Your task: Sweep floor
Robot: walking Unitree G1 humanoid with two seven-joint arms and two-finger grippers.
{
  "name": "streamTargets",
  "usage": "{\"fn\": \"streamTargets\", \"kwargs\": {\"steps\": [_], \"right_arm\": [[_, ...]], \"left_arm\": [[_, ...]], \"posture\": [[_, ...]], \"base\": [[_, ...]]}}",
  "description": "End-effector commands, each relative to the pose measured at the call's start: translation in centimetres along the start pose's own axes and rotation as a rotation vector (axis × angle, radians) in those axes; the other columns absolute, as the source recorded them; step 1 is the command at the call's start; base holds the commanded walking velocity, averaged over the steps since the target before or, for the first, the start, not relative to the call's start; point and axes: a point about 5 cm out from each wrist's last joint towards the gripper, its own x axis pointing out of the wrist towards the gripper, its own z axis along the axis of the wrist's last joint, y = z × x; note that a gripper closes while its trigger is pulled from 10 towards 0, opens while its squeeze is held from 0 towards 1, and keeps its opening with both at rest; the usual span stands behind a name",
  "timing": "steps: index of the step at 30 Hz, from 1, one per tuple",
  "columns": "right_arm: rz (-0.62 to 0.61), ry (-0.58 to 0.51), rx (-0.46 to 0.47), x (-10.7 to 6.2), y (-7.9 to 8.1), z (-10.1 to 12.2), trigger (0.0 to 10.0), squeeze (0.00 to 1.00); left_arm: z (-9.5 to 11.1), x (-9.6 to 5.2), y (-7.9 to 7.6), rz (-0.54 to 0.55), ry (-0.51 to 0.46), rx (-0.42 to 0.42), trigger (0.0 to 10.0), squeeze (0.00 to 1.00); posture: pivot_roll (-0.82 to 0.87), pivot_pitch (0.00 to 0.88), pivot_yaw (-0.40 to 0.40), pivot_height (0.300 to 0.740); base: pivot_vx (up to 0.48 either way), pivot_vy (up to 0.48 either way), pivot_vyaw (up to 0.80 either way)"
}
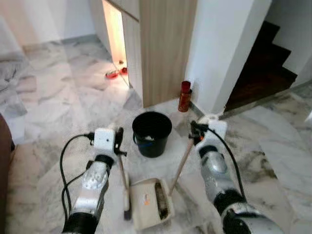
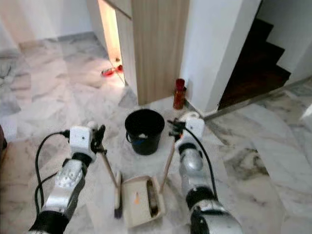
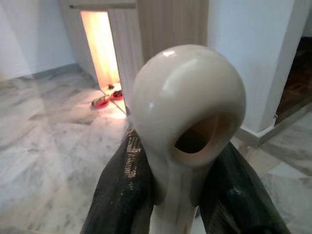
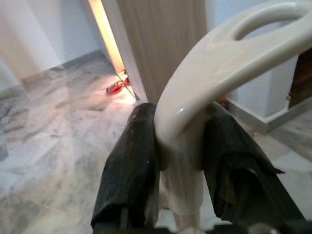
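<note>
While left pincer (image 3: 178, 195) clamps broom (image 1: 124, 183), right pincer (image 4: 183, 180) clamps dustpan (image 1: 152, 204).

Setting: home interior, hallway/landing area. Evidence: polished grey-veined marble floor (image 1: 58, 87); white plastered walls (image 1: 219, 44); wood-veneer cabinet panel (image 1: 165, 48) w/ warm-lit gap (image 1: 114, 34) beside it; red slippers (image 1: 113, 73) on floor by lit gap; dark staircase (image 1: 263, 68) rising at robot's right. Household items: black bucket (image 1: 151, 132), red bottle (image 1: 185, 96) at wall corner, cream dustpan (image 1: 151, 202) and brush (image 1: 126, 200) on floor.
</note>
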Motion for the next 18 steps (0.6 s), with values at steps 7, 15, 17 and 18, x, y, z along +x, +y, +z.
{"fn": "streamTargets", "kwargs": {"steps": [7,15,17,18], "right_arm": [[-0.018,-0.052,0.028,0.36,-0.49,1.18,10.0,0.00],[-0.018,-0.052,0.028,0.36,-0.49,1.18,10.0,0.00],[-0.017,-0.052,0.028,0.37,-0.45,1.17,10.0,0.00],[-0.016,-0.049,0.032,0.38,-0.38,1.14,10.0,0.00]], "left_arm": [[1.13,0.57,-0.46,-0.012,-0.051,-0.002,10.0,0.00],[1.13,0.57,-0.46,-0.012,-0.051,-0.002,10.0,0.00],[1.13,0.57,-0.44,-0.012,-0.051,-0.001,10.0,0.00],[1.11,0.54,-0.43,-0.012,-0.050,0.000,10.0,0.00]], "posture": [[-0.01,0.000,0.018,0.740],[-0.01,0.000,0.018,0.740],[-0.01,0.000,0.017,0.740],[-0.01,0.000,0.013,0.740]], "base": [[0.262,0.000,0.00],[0.262,0.000,0.00],[0.264,0.000,0.00],[0.281,0.244,0.00]]}}
